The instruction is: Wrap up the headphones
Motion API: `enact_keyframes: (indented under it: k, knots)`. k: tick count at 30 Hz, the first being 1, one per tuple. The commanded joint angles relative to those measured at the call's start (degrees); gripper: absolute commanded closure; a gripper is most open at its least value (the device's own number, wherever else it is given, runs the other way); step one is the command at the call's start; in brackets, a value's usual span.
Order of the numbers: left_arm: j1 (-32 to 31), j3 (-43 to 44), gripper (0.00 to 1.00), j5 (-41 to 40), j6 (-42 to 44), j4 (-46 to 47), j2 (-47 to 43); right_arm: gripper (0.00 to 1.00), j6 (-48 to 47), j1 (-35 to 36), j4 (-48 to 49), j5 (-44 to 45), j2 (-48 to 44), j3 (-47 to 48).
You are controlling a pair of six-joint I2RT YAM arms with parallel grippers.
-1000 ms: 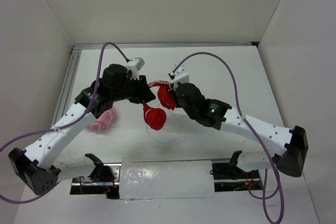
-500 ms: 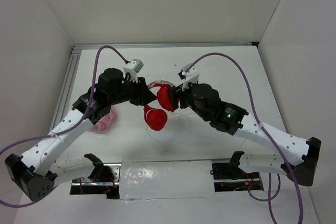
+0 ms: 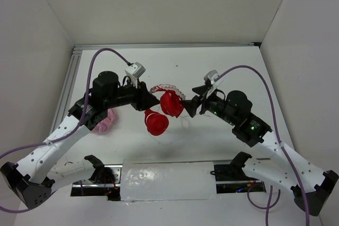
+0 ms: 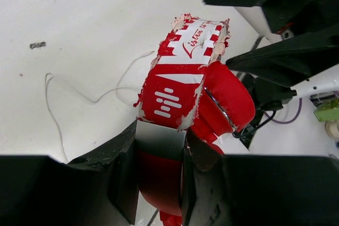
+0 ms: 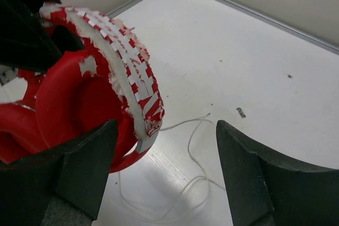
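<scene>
The red headphones (image 3: 170,103) hang above the table, one cup (image 3: 157,123) lower, their headband (image 4: 180,86) worn with white peeling patches. My left gripper (image 3: 150,99) is shut on the headband's red end (image 4: 159,175). Just right of the upper cup, my right gripper (image 3: 192,104) stands open with one finger still at it. In the right wrist view its jaws (image 5: 167,165) stand wide, with the headphones (image 5: 85,99) at the left finger and nothing gripped. The thin white cable (image 5: 197,181) lies in loose loops on the table (image 4: 87,99).
Pale pink headphones (image 3: 104,120) lie on the table under the left arm. White walls close in the table (image 3: 233,72) on the left, back and right. A foil-covered strip (image 3: 168,179) runs along the near edge between the arm bases.
My right gripper has opened, let go of the headphones and drawn back to the right. The left gripper keeps its hold on the headband and has shifted slightly.
</scene>
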Motion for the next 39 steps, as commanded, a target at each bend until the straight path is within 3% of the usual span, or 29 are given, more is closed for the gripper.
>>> enact_keyframes:
  k: [1, 4, 7, 8, 10, 11, 15, 17, 21, 25, 27, 33, 36, 38, 39]
  knots:
    - [-0.13, 1.56, 1.00, 6.50, 1.56, 6.78, -1.73, 0.18, -5.05, -3.00, 2.78, -13.97, -0.72, -1.65]
    - [-0.13, 3.94, 1.00, -0.24, -2.47, 3.18, -0.67, 0.14, -4.63, -2.23, -1.17, -14.54, -2.03, -0.25]
    - [-0.13, 7.01, 1.00, -11.84, -9.94, -2.34, 1.00, 0.14, -1.66, 5.55, -2.77, 1.25, -2.91, -0.68]
    - [-0.21, 7.98, 1.00, -14.74, -14.13, -3.76, 2.13, 0.13, -0.94, 8.38, -2.33, 12.78, -2.92, -1.64]
    - [-0.13, 10.61, 1.00, -21.44, -18.20, -8.75, 3.46, 0.13, -0.67, 16.45, -2.15, 22.95, -1.52, -2.53]
    - [-0.13, 11.67, 1.00, -23.89, -21.70, -10.53, 4.85, 0.13, -0.67, 19.54, -1.98, 33.27, -0.55, -3.14]
    - [-0.04, 17.64, 1.00, -31.36, -28.75, -18.35, 8.47, 0.11, -4.52, 33.88, -0.92, 53.35, 10.23, -2.36]
    - [-0.13, 19.58, 1.00, -32.78, -30.69, -21.08, 10.31, 0.11, -4.55, 37.59, -2.31, 57.44, 13.07, 0.18]
    - [0.05, 20.12, 1.00, -33.32, -33.16, -22.68, 11.28, 0.13, -7.86, 38.56, 1.44, 51.33, 14.92, 0.37]
    - [0.05, 19.76, 1.00, -33.14, -34.30, -23.11, 11.28, 0.13, -10.60, 39.09, 10.13, 56.04, 15.89, -0.60]
    - [0.05, 19.76, 1.00, -33.14, -35.35, -23.99, 11.20, 0.13, -12.61, 39.09, 11.73, 54.31, 15.98, -0.51]
    - [-0.13, 19.33, 1.00, -31.47, -36.33, -22.85, 11.11, 0.13, -17.98, 38.12, 19.20, 45.16, 16.95, -0.25]
    - [-0.04, 19.68, 1.00, -30.42, -36.33, -22.68, 11.11, 0.14, -17.90, 34.45, 18.42, 35.08, 15.90, 0.37]
    - [-0.04, 19.24, 1.00, -28.41, -34.66, -21.10, 10.85, 0.19, -17.38, 31.89, 18.24, 27.33, 15.11, 0.11]
    - [-0.13, 18.71, 1.00, -27.52, -32.91, -19.35, 10.06, 0.29, -16.94, 29.27, 16.94, 24.96, 14.75, 0.45]
